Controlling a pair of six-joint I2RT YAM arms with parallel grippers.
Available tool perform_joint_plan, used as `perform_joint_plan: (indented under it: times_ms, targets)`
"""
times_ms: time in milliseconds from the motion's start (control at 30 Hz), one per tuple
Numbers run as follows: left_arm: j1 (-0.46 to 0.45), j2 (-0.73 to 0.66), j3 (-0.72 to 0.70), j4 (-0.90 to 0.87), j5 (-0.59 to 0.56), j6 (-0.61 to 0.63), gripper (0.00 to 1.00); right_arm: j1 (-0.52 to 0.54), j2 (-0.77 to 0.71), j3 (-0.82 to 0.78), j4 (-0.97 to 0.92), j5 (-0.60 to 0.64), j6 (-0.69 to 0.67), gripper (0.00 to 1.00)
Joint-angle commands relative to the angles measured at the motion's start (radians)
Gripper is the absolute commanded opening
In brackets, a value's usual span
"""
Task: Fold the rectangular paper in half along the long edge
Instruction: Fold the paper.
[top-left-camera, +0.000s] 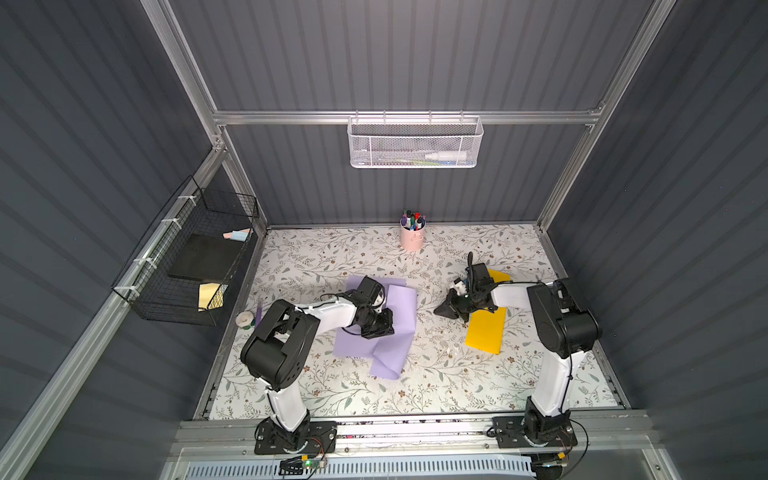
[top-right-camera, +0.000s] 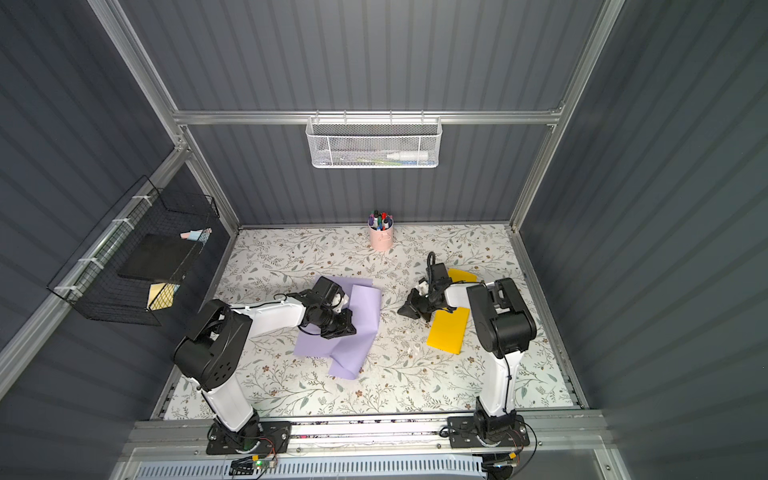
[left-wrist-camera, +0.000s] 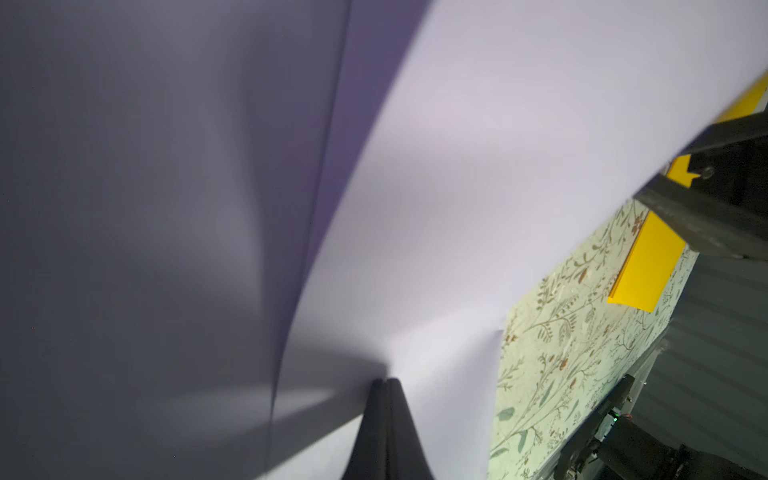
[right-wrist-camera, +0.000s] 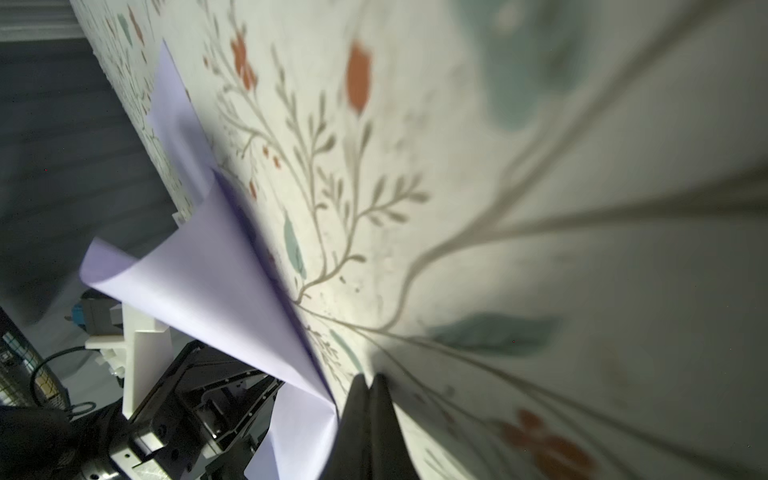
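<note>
**Purple paper bent over, both end effectors clenched**

Purple paper (top-left-camera: 401, 309) lies mid-table (top-left-camera: 436, 374), under the L arm. One part is lifted & bent over, and the near corner curls up. L end effector (left-wrist-camera: 385, 382) is clenched, tip on the paper. R end effector (right-wrist-camera: 369, 379) is clenched too, holds nothing, tip low just beside the paper's edge. Lots of bare table in front & at the back. Count: 2 papers (1 purple, 1 yellow paper (top-left-camera: 486, 332)), 1 pink cup (top-left-camera: 412, 240), 1 white basket (top-left-camera: 415, 164), 1 black basket (top-left-camera: 166, 299).
</note>
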Motion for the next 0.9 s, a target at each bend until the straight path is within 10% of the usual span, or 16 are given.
perform_joint_plan:
  times_ms: [0,400,867]
  targets:
    - [-0.005,0.039,-0.024,-0.096,-0.056,0.017,0.01,0.058,-0.029,0.032,-0.079,0.027,-0.024,0.00]
    - [-0.005,0.037,-0.023,-0.106,-0.061,0.019,0.01,0.282,0.096,0.187,-0.006,-0.020,0.080,0.00]
    - [-0.005,0.027,-0.025,-0.112,-0.063,0.022,0.01,0.180,0.132,0.064,0.078,0.031,0.107,0.00]
